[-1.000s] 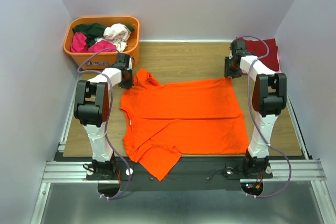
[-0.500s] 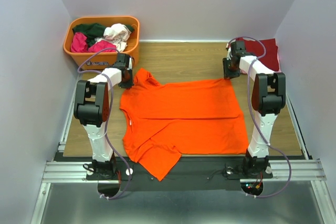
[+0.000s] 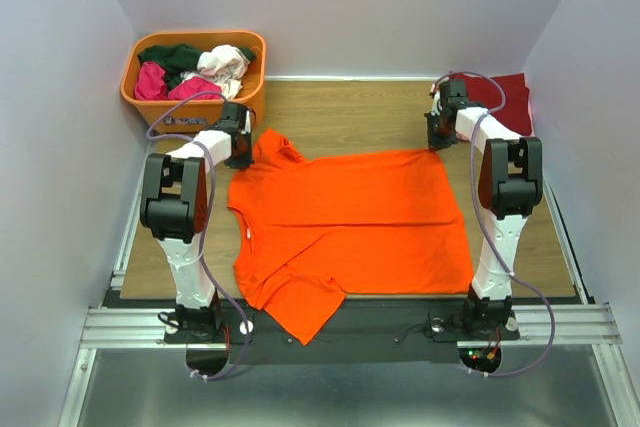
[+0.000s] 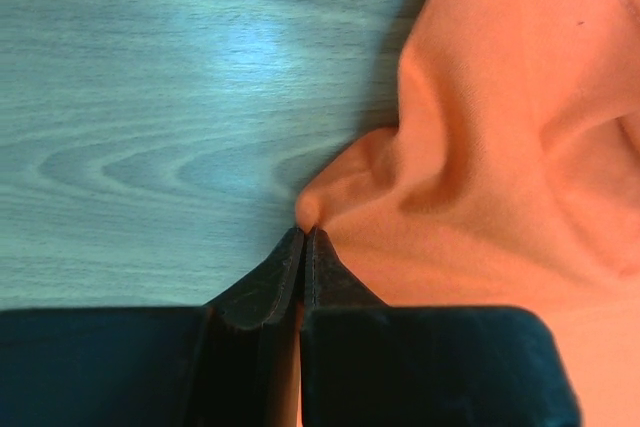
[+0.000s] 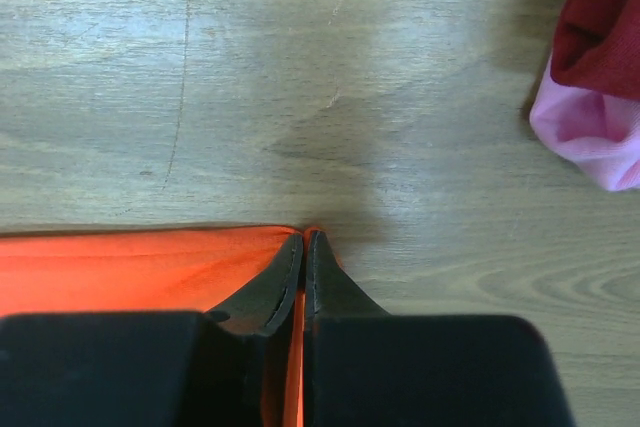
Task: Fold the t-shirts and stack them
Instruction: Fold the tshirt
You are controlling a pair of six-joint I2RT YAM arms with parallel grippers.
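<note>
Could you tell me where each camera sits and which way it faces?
Top external: high behind the robot, looking down on the table; left arm, right arm show.
Left wrist: looks down past the left pincer, shut on the orange t-shirt.
Right wrist: looks down past the right pincer, shut on its corner.
All share that shirt.

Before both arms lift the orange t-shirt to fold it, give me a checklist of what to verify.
1. Left tool shut on the orange t-shirt at its far sleeve: ok.
2. Right tool shut on the far hem corner: ok.
3. How much cloth each tool holds: cannot tell.
4. T-shirt lying flat: not ok, bunched at the left tool, near sleeve past the table edge.
5. Dark red shirt and pink shirt apart from the right tool: ok.
</note>
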